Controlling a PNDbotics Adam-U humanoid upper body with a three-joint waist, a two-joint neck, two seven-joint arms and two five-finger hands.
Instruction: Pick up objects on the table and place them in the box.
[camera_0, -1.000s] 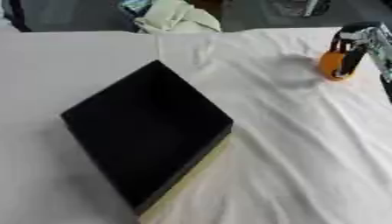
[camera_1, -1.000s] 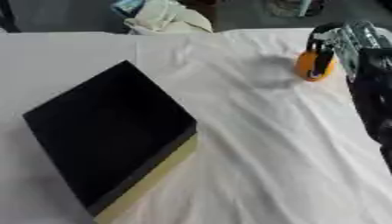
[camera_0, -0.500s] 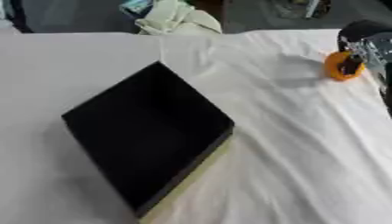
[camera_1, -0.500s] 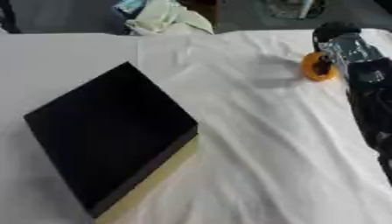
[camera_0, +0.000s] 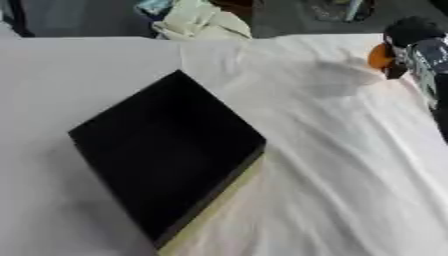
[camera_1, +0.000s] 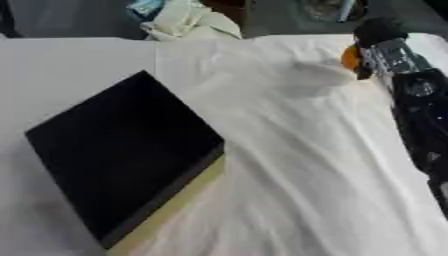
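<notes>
White cloth covers the worktop (camera_0: 332, 165), creased and rumpled, with a heap of pale fabric (camera_0: 199, 21) at the far edge. Toward the near left lies the box (camera_0: 166, 150), black inside, set cornerwise so one corner points away from the robot.

Far right of the box, well apart from it, sits the orange object (camera_1: 352, 57), small and rounded; I cannot make out more of it than colour and shape. The right hand (camera_1: 381, 42) is at it, its dark upper part sitting above and partly over the orange thing, the arm running down the right edge of both views. The hand seems to be in contact with the object, but whether the fingers are curled round it or merely beside it cannot be told: they are not shown clearly enough. The left hand shows in neither view.

The step in hand looks like the grasp, the object not yet in the box. To do it well, I would judge the fingers should close on both sides of the object without snagging the loose cloth, then lift straight up before travelling left, clearing the box's near-right wall and releasing low over the black interior.
</notes>
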